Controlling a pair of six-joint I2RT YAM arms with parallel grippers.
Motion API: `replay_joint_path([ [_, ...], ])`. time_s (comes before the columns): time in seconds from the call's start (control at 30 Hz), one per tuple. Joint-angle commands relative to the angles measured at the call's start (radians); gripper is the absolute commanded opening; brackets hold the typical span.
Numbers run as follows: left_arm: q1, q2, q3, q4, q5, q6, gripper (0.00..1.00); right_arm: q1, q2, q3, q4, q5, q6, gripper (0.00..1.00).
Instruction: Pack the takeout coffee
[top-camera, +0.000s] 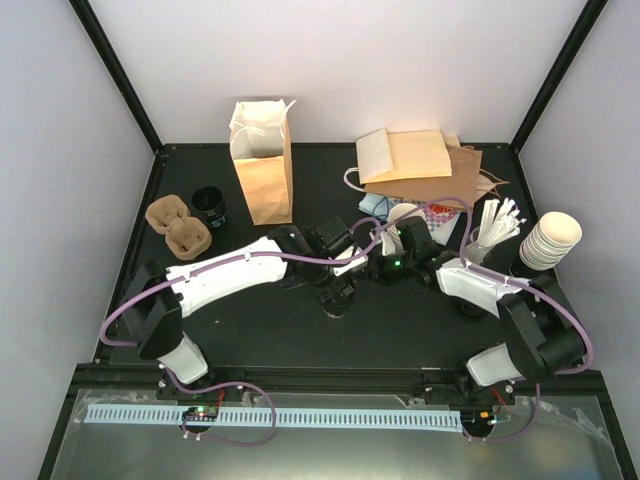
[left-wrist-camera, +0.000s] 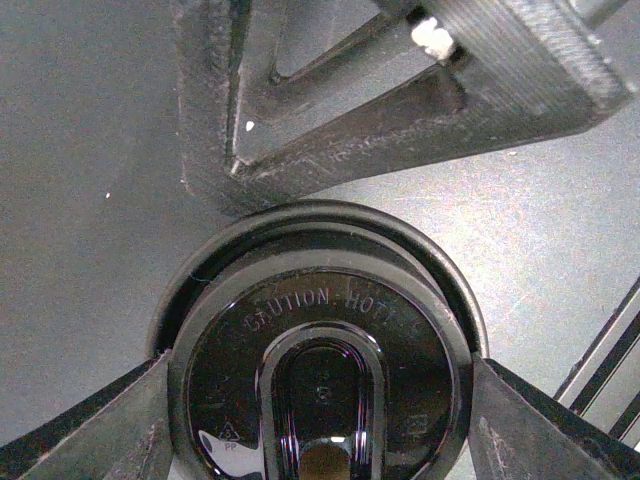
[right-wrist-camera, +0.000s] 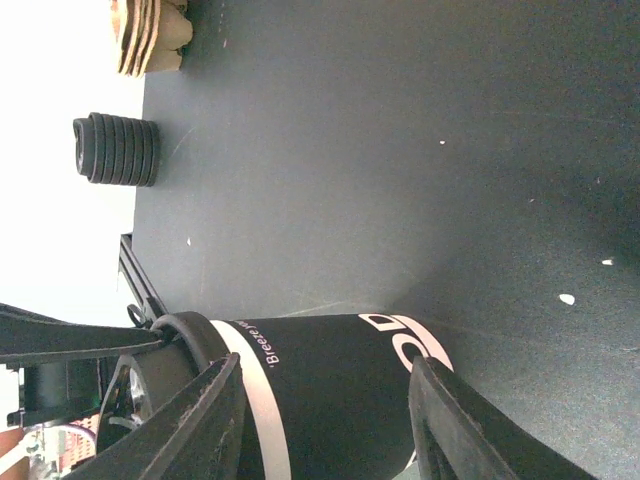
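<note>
Black counter (top-camera: 260, 325), packing barely begun: takeout coffee (left-wrist-camera: 320, 320) upright near, right of open brown paper bag (top-camera: 262, 165), unbagged, lid pinched by left gripper (left-wrist-camera: 320, 400), right gripper (right-wrist-camera: 322, 370) straddling cup body, clamping impossible to tell.

On the takeout coffee (right-wrist-camera: 330, 390) you see a glossy black plastic lid (left-wrist-camera: 330, 340), smooth enough to throw highlights and embossed with raised lettering. The cup wall is smooth printed stock with a dull sheen, dark with white print. The left gripper (left-wrist-camera: 320, 362) has matt black plastic fingers (left-wrist-camera: 545, 430), finely ridged in layers. The table (right-wrist-camera: 400, 120) is a matt dark sheet, faintly speckled. You find rough, fibrous brown pulp in the cup trays (top-camera: 178, 225), matt creased kraft paper in the standing bag (top-camera: 265, 185), ribbed black plastic in the stacked lids (right-wrist-camera: 118, 150), and smooth, slightly glossy white plastic on the left arm shell (top-camera: 225, 272).
</note>
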Motion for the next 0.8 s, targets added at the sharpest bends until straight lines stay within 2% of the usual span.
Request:
replay_joint_path([
  [0.0, -0.007, 0.001, -0.025, -0.030, 0.003, -0.001, 0.70, 0.008, -0.040, -0.019, -0.033, -0.011, -0.032, 0.48],
  [0.3, -0.006, 0.001, -0.038, -0.022, -0.005, -0.019, 0.69, 0.010, -0.142, -0.083, -0.121, 0.002, -0.069, 0.49],
  [0.77, -0.006, 0.000, -0.059, -0.004, -0.007, -0.045, 0.68, 0.058, -0.215, -0.112, -0.270, 0.052, -0.099, 0.50],
])
